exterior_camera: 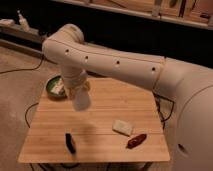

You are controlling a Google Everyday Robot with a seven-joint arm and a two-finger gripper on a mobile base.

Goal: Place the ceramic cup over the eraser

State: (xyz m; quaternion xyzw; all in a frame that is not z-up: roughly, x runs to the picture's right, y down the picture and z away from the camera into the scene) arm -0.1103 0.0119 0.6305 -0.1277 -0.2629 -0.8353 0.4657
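Note:
The white ceramic cup (pixel 81 101) hangs in the air below my gripper (pixel 80 92), which is shut on its top end. It sits above the left middle of the wooden table (pixel 107 102) and casts a shadow on the boards. The black eraser (pixel 70 142) lies flat near the table's front left edge, in front of the cup and slightly to its left, apart from it. My arm reaches in from the right and bends down over the table's back left.
A green bowl (pixel 56 88) with something pale in it stands at the table's back left corner, close behind the gripper. A cream block (pixel 122 127) and a reddish-brown elongated object (pixel 136 140) lie at the front right. Cables run over the floor on the left.

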